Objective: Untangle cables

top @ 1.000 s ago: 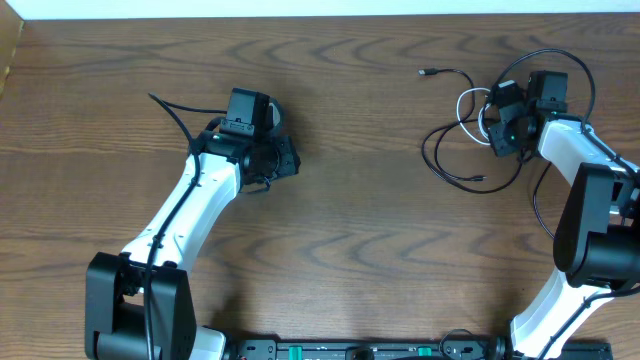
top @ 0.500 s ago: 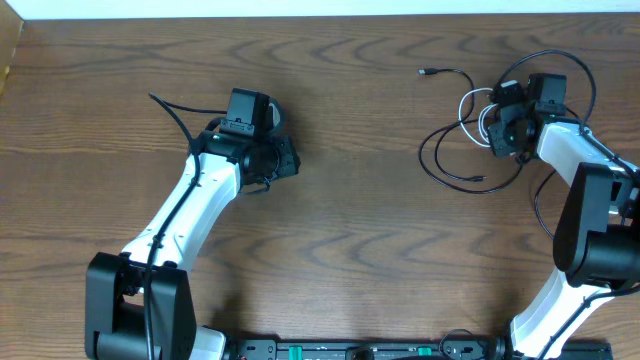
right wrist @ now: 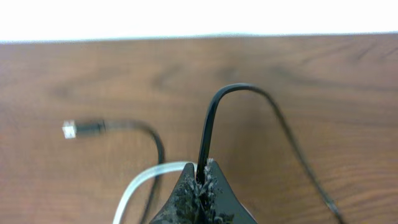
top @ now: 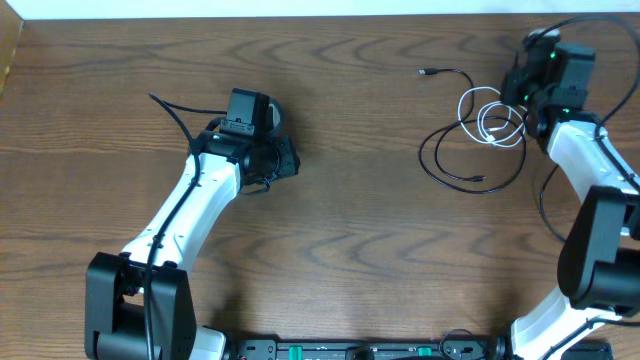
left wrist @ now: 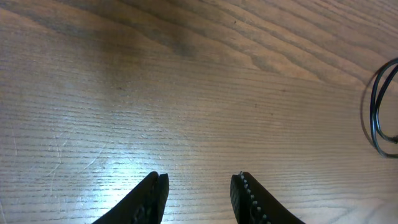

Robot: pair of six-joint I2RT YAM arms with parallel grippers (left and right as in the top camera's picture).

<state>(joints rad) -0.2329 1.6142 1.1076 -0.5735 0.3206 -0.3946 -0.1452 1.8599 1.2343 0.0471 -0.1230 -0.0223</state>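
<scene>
The black cable (right wrist: 216,98) rises in an arch from my right gripper (right wrist: 202,169), which is shut on it. A plug end (right wrist: 69,129) of the black cable lies on the wood to the left. The white cable (right wrist: 142,181) curves away just left of the jaws. In the overhead view my right gripper (top: 524,92) is at the far right of the table, beside the white coil (top: 490,118), and the black cable's plug (top: 424,72) lies further left. My left gripper (left wrist: 199,194) hovers open over bare wood, far from both cables.
The table's far edge and a white wall (right wrist: 199,18) are just beyond the right gripper. A dark loop of wire (left wrist: 375,118) shows at the right edge of the left wrist view. My left arm (top: 195,205) stretches across the left half of the table.
My right gripper has shut on the black cable and moved toward the far right edge, pulling it away from the white coil, which is now uncovered. The left arm has not moved.
</scene>
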